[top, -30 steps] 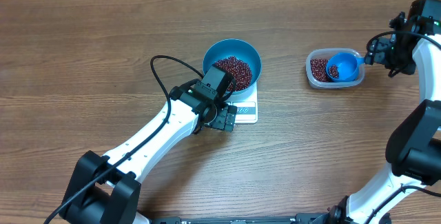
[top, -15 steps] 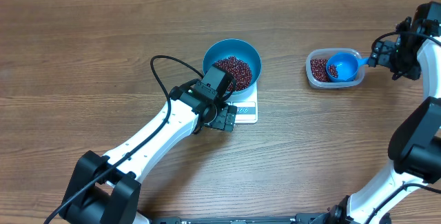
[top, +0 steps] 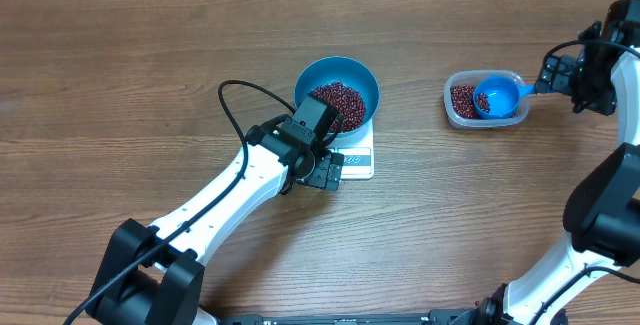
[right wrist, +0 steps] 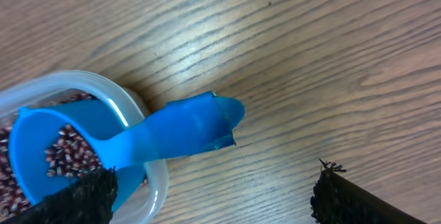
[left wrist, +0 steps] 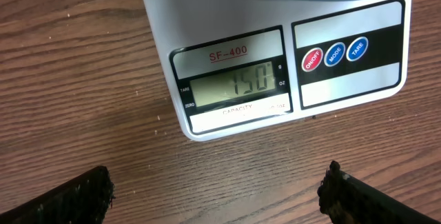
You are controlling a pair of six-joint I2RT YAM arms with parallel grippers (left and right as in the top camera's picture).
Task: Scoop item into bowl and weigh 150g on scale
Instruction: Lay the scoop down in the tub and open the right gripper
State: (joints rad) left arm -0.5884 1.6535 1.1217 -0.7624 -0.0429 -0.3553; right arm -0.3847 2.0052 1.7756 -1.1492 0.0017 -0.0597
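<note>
Weighing is concluding: scale [left wrist: 289, 65] showing target ahead of spread left fingers [left wrist: 69, 200], scoop [right wrist: 138, 141] lying free before spread right fingers [right wrist: 351, 200]; withdrawing probably follows.

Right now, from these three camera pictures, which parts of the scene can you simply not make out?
- Overhead: the scale lies mostly under the bowl and the left arm; its display is too small to read.
- Left wrist view: the bowl is cut off by the top edge, so only its near rim and a few beans show.
- Right wrist view: the tub runs off the left edge, and the scoop covers much of what is in it.
</note>
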